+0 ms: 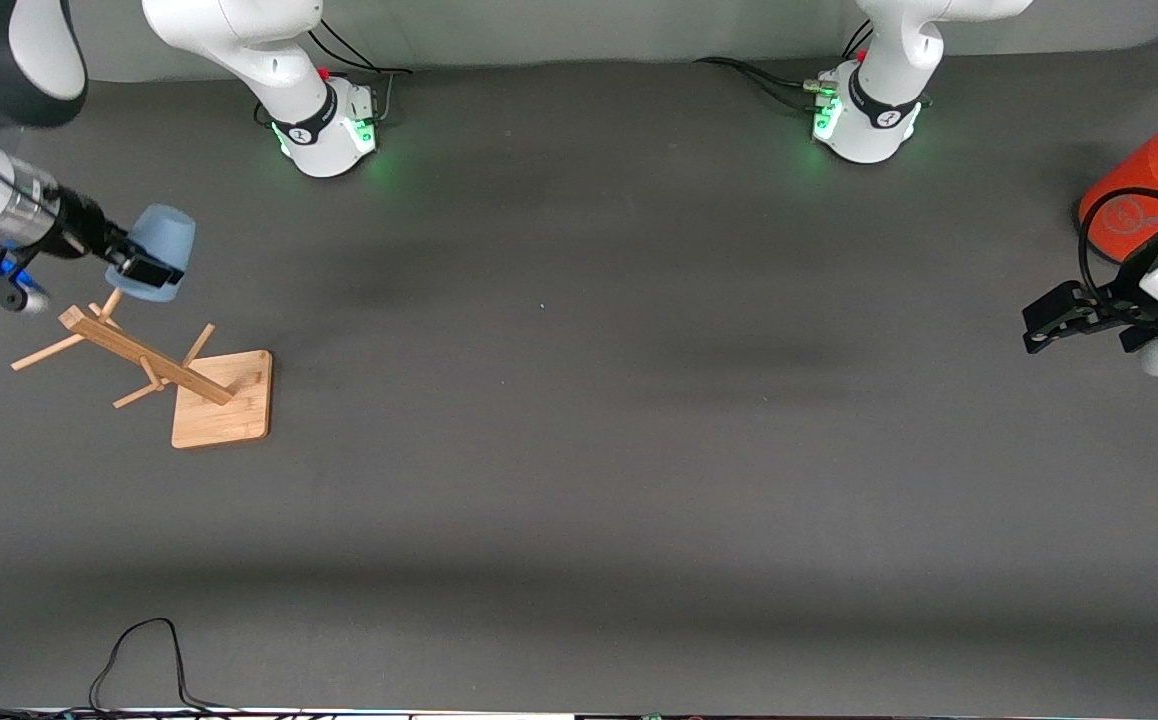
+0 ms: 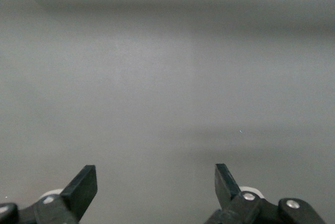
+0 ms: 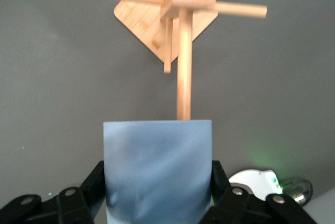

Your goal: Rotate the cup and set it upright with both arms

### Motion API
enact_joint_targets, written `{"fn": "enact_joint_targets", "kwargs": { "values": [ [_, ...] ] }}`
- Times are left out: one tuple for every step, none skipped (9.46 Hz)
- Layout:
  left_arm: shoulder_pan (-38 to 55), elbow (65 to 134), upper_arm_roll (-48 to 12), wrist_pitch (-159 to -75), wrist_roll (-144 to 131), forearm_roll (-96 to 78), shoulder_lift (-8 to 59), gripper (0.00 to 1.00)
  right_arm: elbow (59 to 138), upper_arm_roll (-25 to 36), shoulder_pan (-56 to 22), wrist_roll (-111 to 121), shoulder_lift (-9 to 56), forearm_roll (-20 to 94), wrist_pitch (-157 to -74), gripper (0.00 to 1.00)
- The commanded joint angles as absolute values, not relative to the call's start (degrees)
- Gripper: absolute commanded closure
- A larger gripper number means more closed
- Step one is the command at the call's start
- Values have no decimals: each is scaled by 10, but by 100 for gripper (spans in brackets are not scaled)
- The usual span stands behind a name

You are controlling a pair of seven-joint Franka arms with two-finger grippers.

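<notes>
**Cup held over the wooden rack**

Dark grey matting covers the table, with both arm bases along one edge. At the right arm's end stands a wooden rack: a square base, a post and thin pegs. The right gripper hangs over the rack's top with its fingers closed on the cup, a light-blue tumbler carried clear of the table with its wider rim facing down toward the pegs. The front view shows the cup just above one peg's tip. The right wrist view adds what that angle misses: the black fingers press on either side of the cup, and a peg runs straight up to the cup's edge, though I cannot tell whether they touch.

At the left arm's end the left gripper waits over bare mat beside an orange-red cylinder. Its wrist view shows the left gripper spread wide with nothing between the fingers, only grey mat below.
</notes>
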State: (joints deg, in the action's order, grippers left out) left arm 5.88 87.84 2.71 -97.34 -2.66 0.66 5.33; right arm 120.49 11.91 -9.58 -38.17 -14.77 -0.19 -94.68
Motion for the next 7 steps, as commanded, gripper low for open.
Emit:
{"fn": "enact_joint_targets", "kwargs": {
  "values": [
    [62,863,28,-962,-24,6,60,0,1209,121,-151,-470,-192,-3,-913,53],
    [61,864,29,-962,-24,6,60,0,1207,121,-196,-537,-198,-2,-905,53],
    [61,864,29,-962,-24,6,60,0,1205,120,-244,-608,-196,2,-906,53],
    [61,864,29,-961,-23,6,60,0,1198,121,-302,-703,-185,18,-917,54],
    [61,864,29,-961,-23,6,60,0,1179,121,-348,-781,-160,31,-931,54],
    [60,864,29,-961,-19,6,61,0,1144,121,-405,-867,-116,33,-945,54],
    [60,865,29,-961,-17,6,61,0,1104,121,-452,-951,-64,33,-958,54]
  ]
}}
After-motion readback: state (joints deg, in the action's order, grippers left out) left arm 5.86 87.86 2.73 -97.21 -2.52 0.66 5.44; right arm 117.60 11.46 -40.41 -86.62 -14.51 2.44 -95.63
